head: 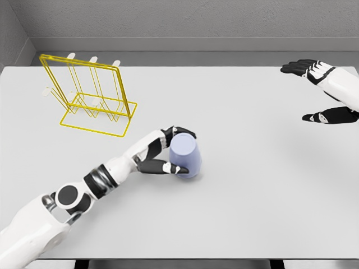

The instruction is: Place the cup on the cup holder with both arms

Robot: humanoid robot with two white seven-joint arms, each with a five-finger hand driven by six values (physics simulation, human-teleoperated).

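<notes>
cup point(185, 156) in left hand point(168, 154)

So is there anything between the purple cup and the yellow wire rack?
Yes. The head view shows the left hand and bare white table between the lavender plastic cup and yellow wire rack.

A flat, pale grey tabletop point(252, 213) fills most of the head view, its surface matte and uniformly lit, with soft shadows falling on it. Its front edge runs along the bottom of the view, with dark gaps below it. Behind its far edge rises a grey textured wall point(185, 19), which meets a second wall at the upper left corner.
</notes>
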